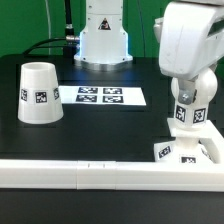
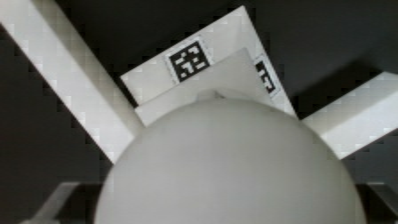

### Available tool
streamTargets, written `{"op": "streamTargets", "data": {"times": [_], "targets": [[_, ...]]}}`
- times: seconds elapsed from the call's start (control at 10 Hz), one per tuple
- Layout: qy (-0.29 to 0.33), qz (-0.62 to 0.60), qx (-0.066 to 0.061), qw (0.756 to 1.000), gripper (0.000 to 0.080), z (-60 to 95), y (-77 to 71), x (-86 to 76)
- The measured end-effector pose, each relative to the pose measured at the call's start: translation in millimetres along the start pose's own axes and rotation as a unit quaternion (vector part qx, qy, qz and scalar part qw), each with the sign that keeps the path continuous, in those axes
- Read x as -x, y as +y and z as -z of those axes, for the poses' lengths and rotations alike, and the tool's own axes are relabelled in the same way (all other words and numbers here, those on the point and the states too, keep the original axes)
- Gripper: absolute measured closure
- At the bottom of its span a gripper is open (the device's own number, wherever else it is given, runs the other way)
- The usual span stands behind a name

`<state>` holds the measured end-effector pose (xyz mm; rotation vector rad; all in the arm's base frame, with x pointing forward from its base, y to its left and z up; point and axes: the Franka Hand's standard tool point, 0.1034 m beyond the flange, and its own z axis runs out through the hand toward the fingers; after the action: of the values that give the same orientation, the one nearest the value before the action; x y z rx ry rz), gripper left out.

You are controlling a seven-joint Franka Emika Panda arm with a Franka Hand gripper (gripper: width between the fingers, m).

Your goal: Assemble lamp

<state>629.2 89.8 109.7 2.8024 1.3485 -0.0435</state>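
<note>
Bulb-seating is looking like the step in hand. In the exterior view the pincer point(image 1: 188, 108) is hanging over the table's near corner and, as far as I can judge, is clasping the bulb point(image 1: 189, 118), whose 2 tags are showing just under it. Directly below the pincer the base point(image 1: 178, 152) is lying flat. The bulb's lower end is reaching it or very nearly, and whether the stem is already sitting in the socket I cannot tell. Well away from the pincer, toward the exterior view's left, the shade point(image 1: 39, 93) is standing on its wider end, untouched. The marker board point(image 1: 100, 96) is lying between shade and pincer. The rail point(image 1: 90, 176) is running along the table edge just beside the base, close beneath the pincer.

In the wrist view the bulb's round head is filling most of the frame straight ahead of the pincer, with the fingertips showing at either side. Past the head the base's tagged corner is showing, with the rail lying along 1 side and a second white bar point(image 2: 356, 108) along another.

The next move, I judge, is calling for a straight push down and a turning of the stem into the base, with the bulb kept upright. Open room is lying above the pincer and toward the shade. The rail and bar are boxing the base in, leaving little slack sideways.
</note>
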Motion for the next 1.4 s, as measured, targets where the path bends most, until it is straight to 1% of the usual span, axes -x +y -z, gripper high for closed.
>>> {"op": "streamTargets", "data": {"times": [0.3,0.4,0.5,0.6,0.8,0.9,1.1,1.3,1.4], "targets": [[0.000,-0.087,0.000,0.996,0.0222,-0.1,-0.1,0.1],[0.000,-0.133,-0.001,0.991,0.0222,-0.2,-0.5,0.0],[0.004,-0.206,-0.011,0.978,0.0222,-0.2,-2.2,0.2],[0.004,-0.249,-0.022,0.968,0.0222,-0.1,-1.9,1.9],[0.004,-0.330,-0.025,0.944,0.0222,-0.1,-1.8,2.0],[0.003,-0.386,-0.028,0.922,0.0222,-0.2,-1.6,2.5],[0.001,-0.445,-0.029,0.895,0.0222,-0.2,-1.5,2.6],[-0.001,-0.510,-0.029,0.860,0.0222,-0.3,-1.3,2.7],[-0.001,-0.531,-0.029,0.847,0.0222,-0.3,-1.3,2.8]]}}
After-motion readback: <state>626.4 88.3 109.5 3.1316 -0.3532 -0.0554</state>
